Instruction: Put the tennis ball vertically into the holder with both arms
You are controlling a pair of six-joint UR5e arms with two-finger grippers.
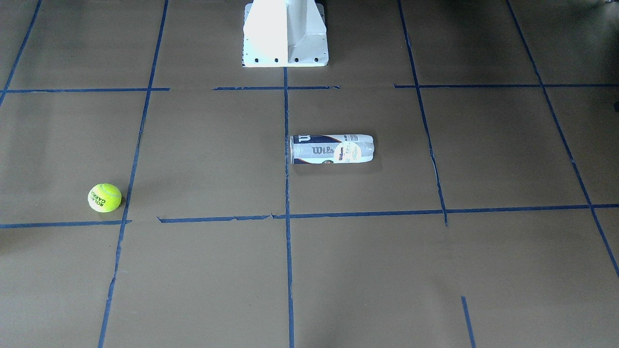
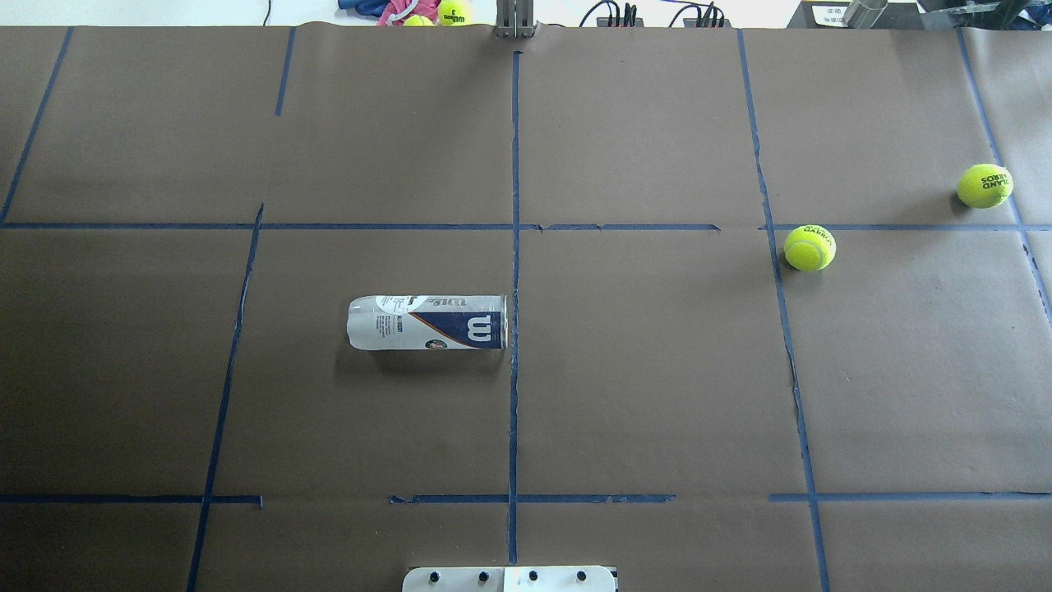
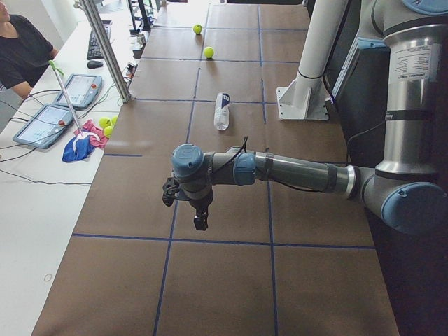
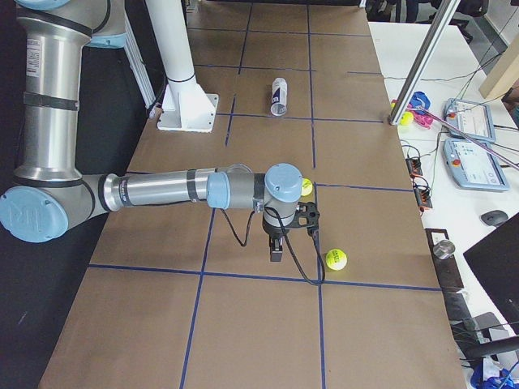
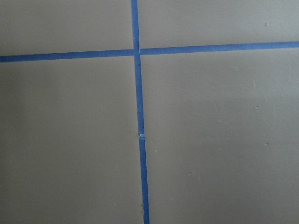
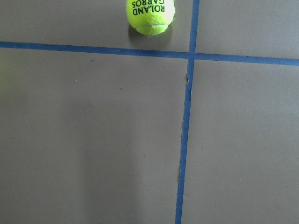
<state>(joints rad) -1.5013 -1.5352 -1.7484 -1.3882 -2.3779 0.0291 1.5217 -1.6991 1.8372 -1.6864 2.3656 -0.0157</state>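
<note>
The holder (image 2: 427, 322), a clear can with a navy Wilson label, lies on its side near the table's middle; it also shows in the front view (image 1: 331, 149). Two yellow-green tennis balls lie on the robot's right: one (image 2: 809, 247) by a tape line, also in the front view (image 1: 104, 197), and one (image 2: 985, 185) farther right, which the right wrist view (image 6: 150, 16) shows at its top edge. My left gripper (image 3: 201, 222) hangs over bare table, far from the can. My right gripper (image 4: 276, 253) hangs near the two balls. I cannot tell whether either is open or shut.
The white pedestal base (image 1: 285, 34) stands at the robot's edge of the table. Blue tape lines grid the brown paper. A metal pole (image 3: 105, 49), tablets, a pink cloth and spare balls (image 3: 105, 126) sit along the operators' side, where a person sits.
</note>
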